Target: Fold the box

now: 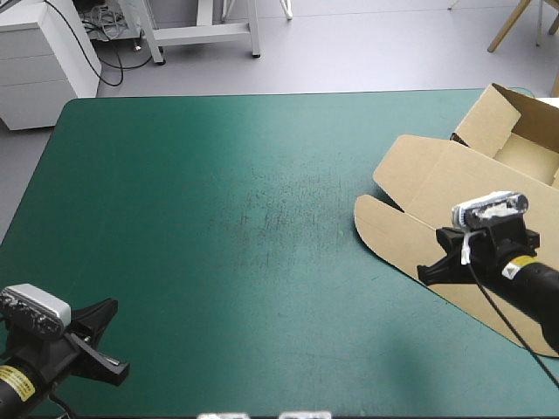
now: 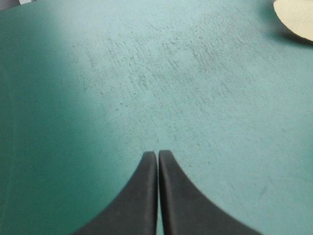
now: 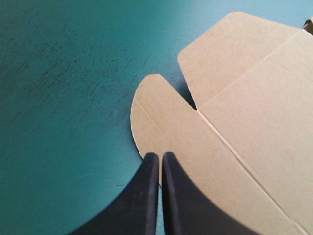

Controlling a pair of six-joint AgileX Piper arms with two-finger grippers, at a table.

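The brown box [image 1: 428,170] lies at the table's right side. Its lid and rounded flaps are flat, and its walls are raised at the far right [image 1: 515,131]. My right gripper [image 1: 425,272] is shut, its tips [image 3: 160,154] over the near edge of a rounded flap [image 3: 156,110]; they do not touch it. The lid panel [image 3: 254,122] spreads ahead of that gripper and to its side. My left gripper [image 1: 113,349] is shut [image 2: 158,152] above bare teal-green cover near the table's front left corner. A corner of the box's flap [image 2: 296,17] shows far ahead of it.
The box reaches the table's right edge [image 1: 552,349]. A white drawer unit [image 1: 44,52] stands on the floor beyond the far left corner. Scuffed teal-green cover [image 1: 279,209] lies between the two grippers.
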